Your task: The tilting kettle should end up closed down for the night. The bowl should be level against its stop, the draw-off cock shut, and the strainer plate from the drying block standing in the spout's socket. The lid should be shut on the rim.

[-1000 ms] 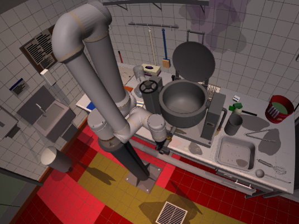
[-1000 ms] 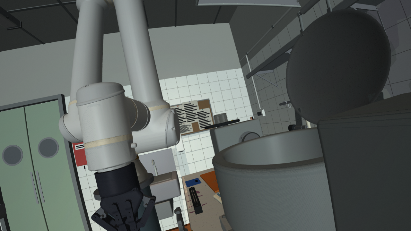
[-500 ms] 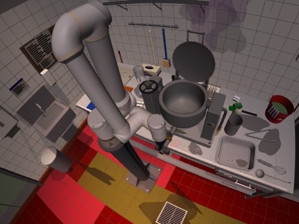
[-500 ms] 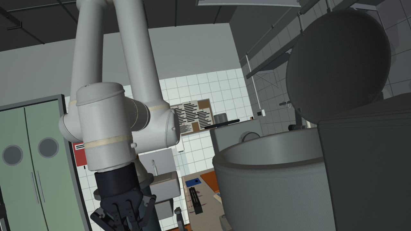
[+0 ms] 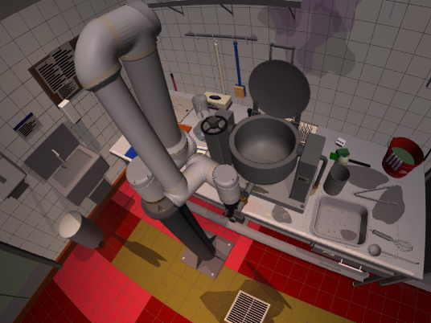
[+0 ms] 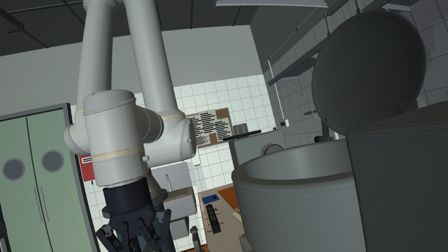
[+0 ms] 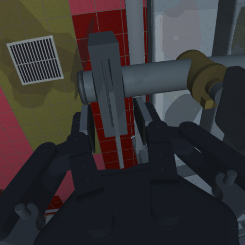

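My gripper [image 7: 113,121] [image 5: 237,217] is open and holds nothing, hanging over the counter's front edge below the kettle. Its fingers straddle a thin grey strainer plate [image 7: 110,107] that stands in the slotted socket [image 7: 105,82] on the end of the spout pipe [image 7: 155,76]. A brass draw-off cock [image 7: 204,75] sits further along that pipe. The kettle bowl [image 5: 264,146] [image 6: 300,194] sits level between its side housings. Its round lid [image 5: 279,88] [image 6: 369,69] stands raised behind the bowl. The handwheel [image 5: 212,125] is on the left housing.
Behind the kettle runs a tiled wall with a rail of hanging utensils [image 5: 227,64]. A cup [image 5: 336,178], a sink [image 5: 339,220], a red bucket [image 5: 403,156] and whisks lie to the right. A floor drain [image 5: 246,308] and the arm's pedestal [image 5: 201,245] are on the floor in front.
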